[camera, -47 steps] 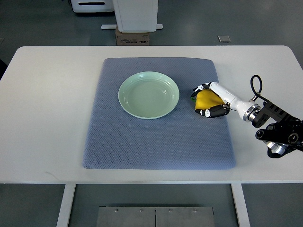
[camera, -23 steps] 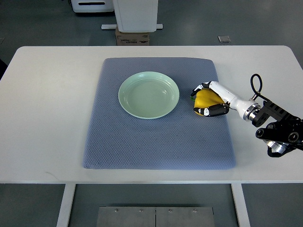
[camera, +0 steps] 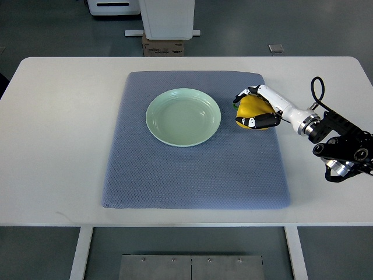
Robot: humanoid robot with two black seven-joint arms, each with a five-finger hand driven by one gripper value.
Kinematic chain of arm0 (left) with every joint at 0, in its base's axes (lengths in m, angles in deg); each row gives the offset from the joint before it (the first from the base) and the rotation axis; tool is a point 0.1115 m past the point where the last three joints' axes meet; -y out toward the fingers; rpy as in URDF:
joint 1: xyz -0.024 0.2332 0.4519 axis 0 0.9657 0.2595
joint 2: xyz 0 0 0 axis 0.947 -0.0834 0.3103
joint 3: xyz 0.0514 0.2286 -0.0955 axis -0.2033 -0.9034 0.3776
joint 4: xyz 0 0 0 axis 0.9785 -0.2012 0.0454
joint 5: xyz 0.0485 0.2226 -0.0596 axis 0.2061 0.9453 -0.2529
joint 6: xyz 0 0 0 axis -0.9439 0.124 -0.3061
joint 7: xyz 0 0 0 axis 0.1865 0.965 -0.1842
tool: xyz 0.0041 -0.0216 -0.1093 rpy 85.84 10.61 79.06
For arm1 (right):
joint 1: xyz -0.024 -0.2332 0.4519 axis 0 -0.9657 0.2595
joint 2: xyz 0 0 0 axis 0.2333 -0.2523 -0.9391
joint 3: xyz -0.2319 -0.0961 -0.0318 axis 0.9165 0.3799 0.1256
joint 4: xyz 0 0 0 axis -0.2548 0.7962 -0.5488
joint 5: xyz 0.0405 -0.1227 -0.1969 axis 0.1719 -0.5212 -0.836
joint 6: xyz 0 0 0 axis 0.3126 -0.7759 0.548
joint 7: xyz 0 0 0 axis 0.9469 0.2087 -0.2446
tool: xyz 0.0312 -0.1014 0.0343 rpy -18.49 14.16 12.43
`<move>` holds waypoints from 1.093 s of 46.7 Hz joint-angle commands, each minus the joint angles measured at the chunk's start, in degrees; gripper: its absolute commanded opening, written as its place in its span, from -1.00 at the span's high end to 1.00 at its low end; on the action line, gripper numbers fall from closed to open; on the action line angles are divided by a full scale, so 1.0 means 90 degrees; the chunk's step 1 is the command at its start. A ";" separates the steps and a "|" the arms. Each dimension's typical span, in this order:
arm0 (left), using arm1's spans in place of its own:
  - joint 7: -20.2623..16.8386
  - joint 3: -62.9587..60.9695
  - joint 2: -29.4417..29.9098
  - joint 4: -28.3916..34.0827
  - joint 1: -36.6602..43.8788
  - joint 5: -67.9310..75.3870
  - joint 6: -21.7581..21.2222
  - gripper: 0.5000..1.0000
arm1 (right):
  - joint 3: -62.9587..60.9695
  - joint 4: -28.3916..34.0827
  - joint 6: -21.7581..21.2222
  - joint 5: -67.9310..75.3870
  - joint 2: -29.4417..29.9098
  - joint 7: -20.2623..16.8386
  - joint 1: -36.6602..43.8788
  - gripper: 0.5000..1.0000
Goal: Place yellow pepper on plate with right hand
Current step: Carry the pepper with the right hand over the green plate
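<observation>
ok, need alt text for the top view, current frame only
The right robot hand grips a yellow pepper over the right part of a grey-blue mat, just right of an empty pale green plate on the mat's back part. The mat lies on a white table; the left arm is out of view.

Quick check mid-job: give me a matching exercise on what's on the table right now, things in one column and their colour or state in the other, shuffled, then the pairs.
Things:
1. yellow pepper
2. plate
3. mat
4. right hand

States:
A. pale green, with nothing on it
B. grey-blue, spread under the plate
C. fingers curled around the pepper
D. held right of the plate, not on it

Pairs: 1-D, 2-A, 3-B, 4-C
</observation>
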 commanded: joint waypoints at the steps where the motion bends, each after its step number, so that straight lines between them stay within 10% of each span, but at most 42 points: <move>1: -0.0002 0.0000 0.0000 0.0000 0.0000 0.0000 0.0002 -1.00 | -0.0003 0.0013 -0.0019 0.0004 0.0000 -0.0031 0.0169 1.00; 51: -0.0002 0.0000 0.0000 0.0000 0.0000 0.0000 0.0002 -1.00 | -0.0580 -0.1266 -0.0361 0.0473 0.2285 -0.0138 0.0131 1.00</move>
